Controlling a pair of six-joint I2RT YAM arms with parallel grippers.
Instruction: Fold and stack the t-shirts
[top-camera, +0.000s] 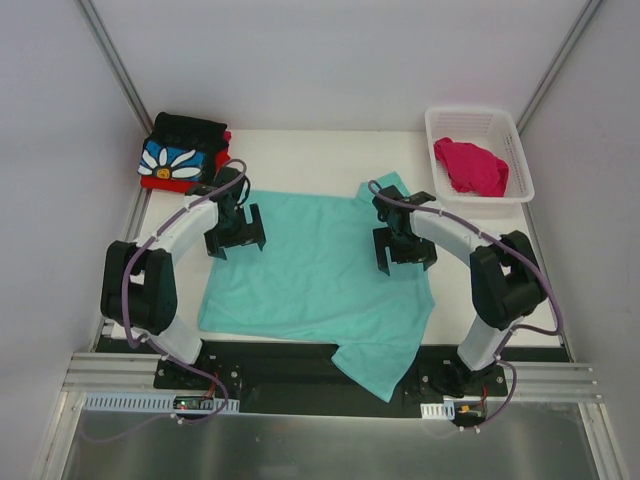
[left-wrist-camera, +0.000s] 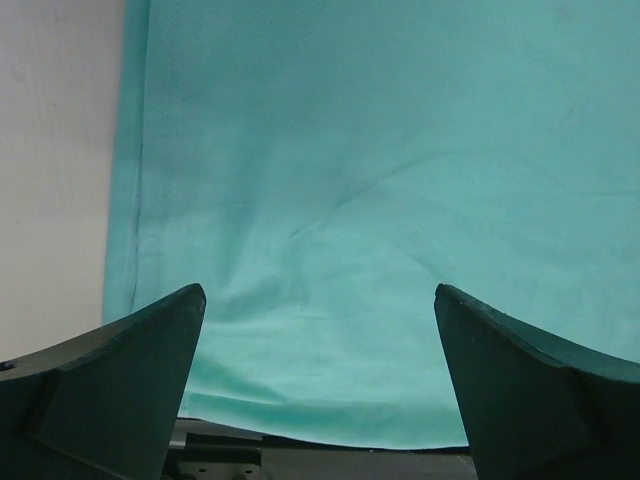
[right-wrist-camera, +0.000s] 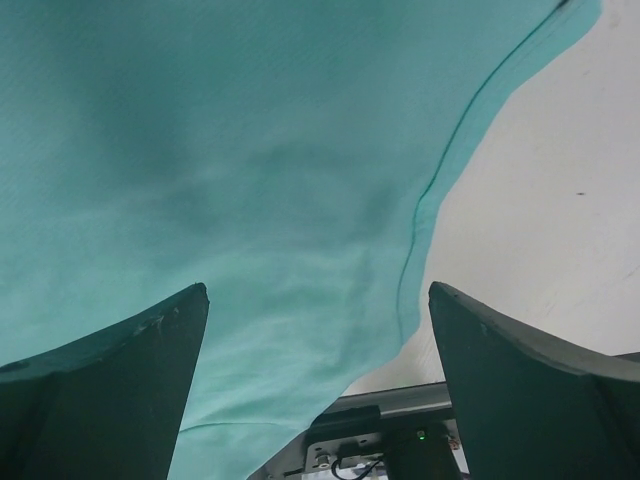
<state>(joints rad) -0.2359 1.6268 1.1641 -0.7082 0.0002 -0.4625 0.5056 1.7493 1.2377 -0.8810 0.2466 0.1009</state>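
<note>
Table (top-camera: 300, 155): the white work surface; it holds the finished pile at the far left and the supply at the far right, with the middle kept for folding.
Mint-teal t-shirt (top-camera: 310, 270): spread flat in the middle, between the two arms. One sleeve points to the far edge and the other hangs over the near edge. It is laid open, so it looks ready for its first fold.
Basket (top-camera: 480, 122): white lattice, at the far right corner, within the right arm's reach.
Magenta-pink t-shirt (top-camera: 470, 167): crumpled inside the basket, not yet folded.
Black daisy t-shirt (top-camera: 180, 150): folded, on top of the pile at the far left corner.
Red t-shirt (top-camera: 160, 185): folded beneath it, only its edges showing.
Left gripper (top-camera: 237, 238): jaws spread wide and empty, hanging over the shirt's left edge, likely to pinch that side.
Right gripper (top-camera: 405, 250): jaws also wide apart and holding nothing, over the shirt's right edge, mirroring the left.
</note>
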